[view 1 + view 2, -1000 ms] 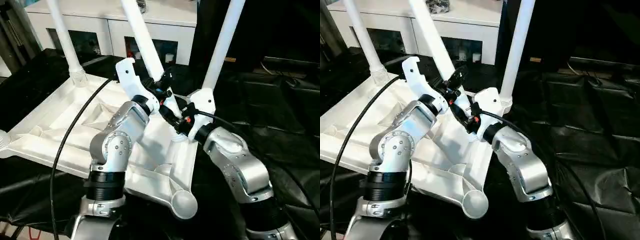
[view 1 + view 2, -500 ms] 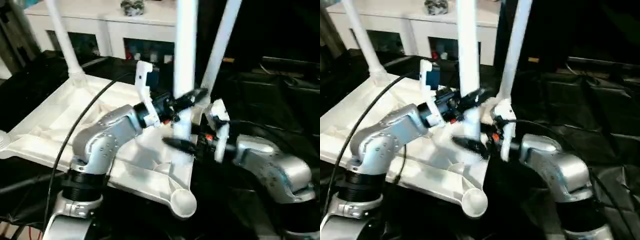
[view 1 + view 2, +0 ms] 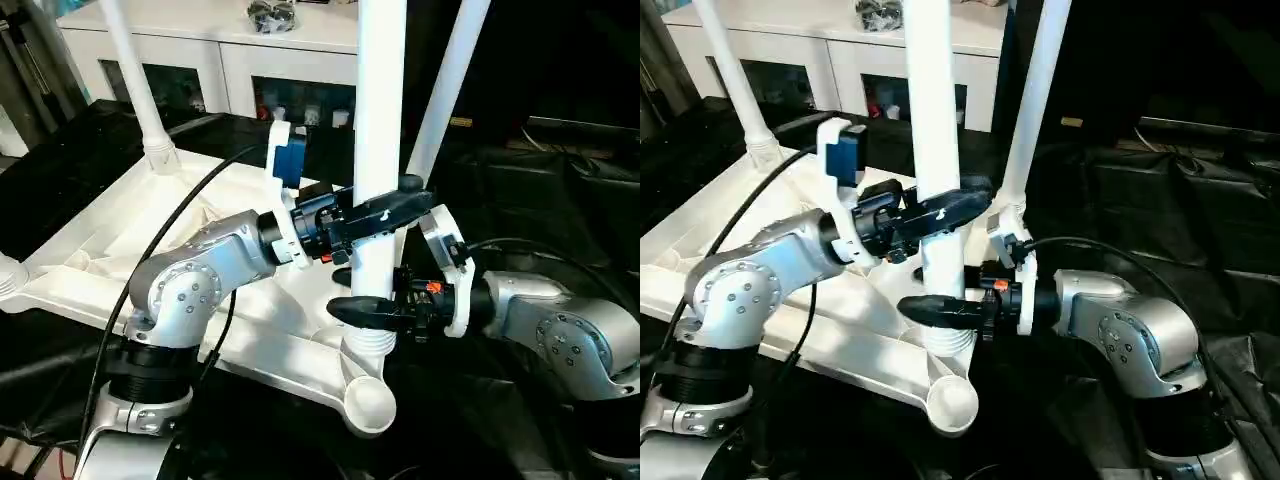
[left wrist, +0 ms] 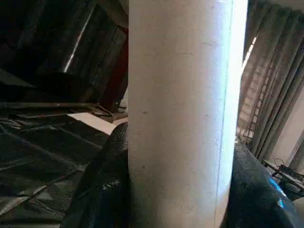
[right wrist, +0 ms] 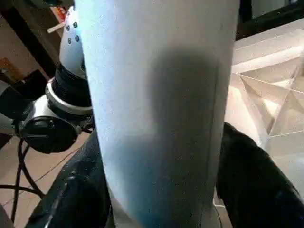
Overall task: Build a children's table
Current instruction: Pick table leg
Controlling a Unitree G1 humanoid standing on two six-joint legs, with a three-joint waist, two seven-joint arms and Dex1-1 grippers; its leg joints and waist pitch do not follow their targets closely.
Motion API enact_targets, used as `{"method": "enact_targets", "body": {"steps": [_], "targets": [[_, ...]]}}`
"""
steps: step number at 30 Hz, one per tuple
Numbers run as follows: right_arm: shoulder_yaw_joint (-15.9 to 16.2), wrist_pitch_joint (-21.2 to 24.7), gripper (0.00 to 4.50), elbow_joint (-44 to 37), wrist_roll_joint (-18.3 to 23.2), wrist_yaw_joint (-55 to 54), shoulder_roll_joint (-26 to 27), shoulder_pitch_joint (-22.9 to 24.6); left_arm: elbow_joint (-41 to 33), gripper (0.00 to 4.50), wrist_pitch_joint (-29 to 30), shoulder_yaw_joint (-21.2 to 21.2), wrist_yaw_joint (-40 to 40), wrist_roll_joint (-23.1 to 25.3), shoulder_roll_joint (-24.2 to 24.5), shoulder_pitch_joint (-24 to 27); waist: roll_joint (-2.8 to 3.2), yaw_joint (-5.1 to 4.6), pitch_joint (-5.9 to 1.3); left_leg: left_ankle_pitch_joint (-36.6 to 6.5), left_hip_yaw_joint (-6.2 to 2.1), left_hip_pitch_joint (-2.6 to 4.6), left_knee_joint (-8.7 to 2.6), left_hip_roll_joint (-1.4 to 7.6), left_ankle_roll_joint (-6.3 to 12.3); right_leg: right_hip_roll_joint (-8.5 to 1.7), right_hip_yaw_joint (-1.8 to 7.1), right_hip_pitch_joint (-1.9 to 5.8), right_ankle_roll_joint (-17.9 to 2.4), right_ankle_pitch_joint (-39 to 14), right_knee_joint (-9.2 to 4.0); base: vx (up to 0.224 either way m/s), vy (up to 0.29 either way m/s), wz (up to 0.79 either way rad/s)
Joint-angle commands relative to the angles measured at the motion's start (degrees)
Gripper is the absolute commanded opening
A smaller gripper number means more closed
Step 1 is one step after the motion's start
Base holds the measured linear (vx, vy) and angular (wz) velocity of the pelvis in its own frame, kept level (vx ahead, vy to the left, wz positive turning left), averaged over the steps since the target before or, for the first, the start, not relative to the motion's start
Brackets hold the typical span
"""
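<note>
Two grippers clamped on one upright white leg (image 3: 380, 110), left gripper (image 3: 385, 212) above right gripper (image 3: 362, 310), leg's ribbed foot just above the near corner socket (image 3: 367, 402) of the upturned tabletop (image 3: 120, 250), black sheeting (image 3: 560, 200) spreading beyond that edge, two other legs standing in far sockets.

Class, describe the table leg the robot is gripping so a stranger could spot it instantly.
Find the upturned white tabletop on the black sheet. Three white legs rise from it; take the nearest, thickest-looking leg, above the front corner socket. Only it has both black grippers clamped around it.
</note>
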Motion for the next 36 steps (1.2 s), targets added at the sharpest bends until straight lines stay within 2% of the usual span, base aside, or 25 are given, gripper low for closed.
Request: {"method": "enact_targets", "body": {"steps": [1,2,3,6,16,17,18,20,21,22,26,27,28,30,33,34,35,36], "targets": [[-0.8,0.8,2.57,0.0,0.0,-0.5,-0.9,-0.7,-1.9,1.88,1.0,0.2,-1.1,-1.5,0.2,0.4,-0.52,0.25,-3.8,-5.8,-0.67,0.98,-3.67,2.43,0.24,-3.88,1.83,2.62,-12.4,-4.4,-3.96,0.0,0.0,0.0],[-0.8,0.9,2.34,0.0,0.1,-0.5,-0.8,-0.7,-1.9,1.88,1.0,0.3,-1.0,-1.6,0.2,0.4,-0.49,0.31,-3.81,-5.9,-0.68,0.98,-3.67,2.45,0.13,-3.89,1.84,2.59,-12.2,-4.8,-3.96,0.0,0.0,0.0],[-0.8,0.9,2.34,-0.1,0.1,-0.7,-0.6,-0.6,-1.9,1.88,0.9,0.3,-0.7,-1.4,0.1,0.5,-0.66,0.34,-3.83,-5.7,-0.67,0.96,-3.7,2.45,0.05,-3.88,1.85,2.62,-12.1,-4.7,-3.95,0.0,0.0,0.0],[-0.8,0.9,2.12,-0.5,0.2,-1.2,-0.2,-0.3,-1.9,1.88,0.8,0.6,-0.3,-1.4,-0.1,0.7,-0.62,0.48,-3.85,-5.3,-0.66,0.94,-3.68,2.44,-0.01,-3.92,1.86,2.6,-11.9,-4.4,-3.9,0.0,0.0,0.0],[-1.2,0.7,2.02,-1.6,0.4,-4.5,2.2,0.4,-3.3,1.88,1.4,1.4,1.0,-3.3,-0.9,2.1,-0.56,0.74,-3.91,-5.4,-0.68,0.97,-3.7,2.44,-0.39,-3.89,1.85,2.49,-11.5,-4.3,-3.84,0.0,0.0,0.0],[-1.1,0.2,2.0,-1.8,-0.2,-6.0,3.2,0.7,-2.8,1.88,-1.0,1.2,4.0,0.1,-1.7,2.4,-1.62,0.64,-3.84,-5.3,-0.54,0.9,-3.77,2.41,-0.11,-3.83,1.83,2.59,-11.3,-4.5,-4.0,0.0,0.0,0.0],[-1.0,-0.2,2.0,-1.9,-0.7,-6.9,3.7,0.7,-2.3,2.23,-2.1,1.2,5.7,1.8,-2.1,2.4,-0.98,0.75,-3.75,-5.4,-0.66,0.9,-3.81,2.54,-0.4,-3.96,1.86,2.39,-10.9,-5.3,-4.01,0.0,0.0,0.0],[-0.6,-1.3,1.98,-1.2,-2.7,-9.4,5.0,0.7,-1.9,2.58,-3.7,0.6,7.3,4.6,-2.2,2.5,-1.15,0.74,-3.74,-5.8,-0.7,0.92,-3.91,2.6,-0.76,-4.06,1.9,2.33,-10.2,-6.4,-4.16,0.0,0.0,0.0],[-0.3,-2.0,1.98,-0.7,-3.9,-10.8,5.5,0.6,-1.7,2.58,-4.2,0.5,8.6,5.9,-2.4,2.5,-0.96,0.63,-3.77,-6.0,-0.73,1.04,-3.96,2.64,-1.21,-4.01,1.9,2.22,-9.9,-6.7,-4.2,0.0,0.0,0.0],[-0.1,-2.4,1.97,-0.3,-4.6,-11.6,5.9,0.6,-1.6,2.6,-4.6,0.4,9.6,6.7,-2.5,2.4,-1.05,0.52,-3.75,-6.3,-0.73,1.03,-3.98,2.59,-1.37,-3.98,1.87,2.24,-9.7,-6.9,-4.24,0.0,0.0,0.0],[0.4,-4.4,1.96,1.4,-7.8,-16.0,8.4,0.2,2.2,2.89,-8.0,1.3,24.5,16.2,-5.1,0.0,-1.18,0.5,-3.8,-6.3,-0.73,1.07,-3.92,2.57,-2.11,-3.92,1.96,2.31,-8.9,-5.7,-4.25,0.0,0.0,0.0],[0.4,-4.6,1.96,1.7,-8.1,-16.8,8.8,0.0,2.8,2.89,-7.9,1.7,26.3,16.7,-5.5,-0.4,-1.22,0.57,-3.88,-6.2,-0.72,1.15,-3.82,2.5,-2.09,-3.95,1.97,2.32,-8.9,-5.5,-4.25,0.0,0.0,0.0],[0.4,-4.6,1.96,1.7,-8.1,-16.8,8.8,0.0,2.8,2.89,-7.9,1.7,26.3,16.7,-5.5,-0.4,-1.26,0.58,-3.91,-5.3,-0.85,0.88,-3.9,2.46,-1.96,-4.0,1.92,2.62,-9.1,-4.5,-4.03,0.0,0.0,0.0],[0.8,-5.4,1.96,1.9,-9.2,-18.8,10.7,-0.8,4.1,2.75,-9.0,4.6,32.1,17.3,-8.6,-1.7,-1.37,0.58,-3.97,-4.5,-0.78,0.78,-3.73,2.36,-1.83,-3.92,1.87,2.61,-9.3,-2.9,-3.91,0.0,0.0,0.0],[1.4,-5.8,1.96,1.8,-9.8,-19.4,11.4,-1.2,4.4,2.56,-9.7,5.4,33.3,17.2,-9.8,-2.1,-1.4,0.6,-4.0,-3.9,-0.8,0.69,-3.66,2.32,-1.17,-3.96,1.85,2.7,-9.7,-1.8,-3.82,0.0,0.0,0.0],[1.8,-6.4,1.96,2.2,-10.5,-19.8,12.0,-1.6,4.3,2.53,-10.0,6.2,33.3,15.7,-11.3,-2.3,-1.38,0.64,-3.95,-4.2,-0.76,0.76,-3.66,2.35,-0.92,-3.96,1.86,2.62,-9.8,-2.1,-3.9,0.0,0.0,0.0],[2.1,-6.7,1.96,2.4,-11.0,-20.1,12.2,-1.9,4.1,2.29,-10.0,6.2,33.1,15.3,-11.6,-2.4,-1.4,0.62,-3.96,-4.1,-0.72,0.7,-3.63,2.34,-0.93,-3.99,1.86,2.65,-10.0,-2.0,-3.9,0.0,0.0,0.0],[2.3,-6.9,1.96,2.6,-11.4,-20.4,12.2,-2.1,3.9,2.29,-9.8,6.1,33.0,15.0,-11.8,-2.3,-1.48,0.59,-3.93,-4.2,-0.72,0.71,-3.66,2.36,-0.88,-4.0,1.87,2.64,-10.1,-2.1,-3.95,0.0,0.0,0.0]]}}
